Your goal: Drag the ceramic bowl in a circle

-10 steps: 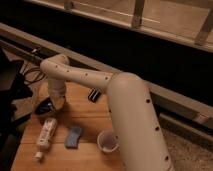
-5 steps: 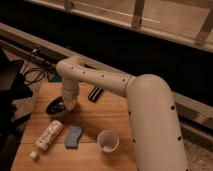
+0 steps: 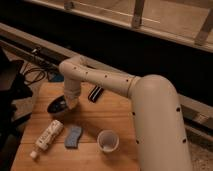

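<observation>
Above the wooden table (image 3: 107,120), near its left side, hangs the ceramic bowl (image 3: 56,106). It is dark, shallow and round, and its rim shines a little. The gripper (image 3: 70,103) is right at the bowl, on its right side, and seems to touch it. Whether it is pinching the rim or holding the bowl some other way, I cannot tell.

The big white robot arm (image 3: 135,95) comes in from the right of the bowl. It bends above the bowl and points down to it. Small dark dots run along the arm.

In front of the bowl lies a white bottle (image 3: 46,138) on its side, with its cap pointing to the front left corner. Just right of the bottle, and in front of the bowl, lies a blue sponge (image 3: 73,136). Farther right of the sponge stands a small white cup (image 3: 107,140), upright and well apart from the bowl. Behind and to the right of the bowl lies a small black thing (image 3: 95,93); the arm passes just behind it. Behind the bowl, off the table, dark cables (image 3: 35,74) curl on the floor.
</observation>
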`<state>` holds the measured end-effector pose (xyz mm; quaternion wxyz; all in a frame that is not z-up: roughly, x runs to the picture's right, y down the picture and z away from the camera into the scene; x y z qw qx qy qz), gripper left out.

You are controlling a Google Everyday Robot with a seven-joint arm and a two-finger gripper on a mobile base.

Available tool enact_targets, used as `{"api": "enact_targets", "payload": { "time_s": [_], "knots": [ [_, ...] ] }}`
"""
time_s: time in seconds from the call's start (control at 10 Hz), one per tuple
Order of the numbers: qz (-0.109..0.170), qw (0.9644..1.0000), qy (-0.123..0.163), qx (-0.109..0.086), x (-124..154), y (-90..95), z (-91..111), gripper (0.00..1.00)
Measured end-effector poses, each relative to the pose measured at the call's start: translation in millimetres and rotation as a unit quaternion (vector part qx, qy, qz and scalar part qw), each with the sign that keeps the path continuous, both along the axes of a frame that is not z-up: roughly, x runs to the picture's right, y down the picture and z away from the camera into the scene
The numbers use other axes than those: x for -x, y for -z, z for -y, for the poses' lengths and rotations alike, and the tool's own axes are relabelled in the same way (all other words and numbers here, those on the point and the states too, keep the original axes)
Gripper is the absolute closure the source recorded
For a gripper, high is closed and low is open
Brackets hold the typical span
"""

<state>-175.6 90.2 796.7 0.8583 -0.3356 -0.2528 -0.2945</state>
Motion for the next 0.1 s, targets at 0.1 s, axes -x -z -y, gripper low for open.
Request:
{"api": "enact_targets", "payload": {
  "time_s": [0.1],
  "knots": [
    [0.001, 1.0000, -0.003, -0.005, -4.4, -0.4, 2.4, 0.72]
  ]
}}
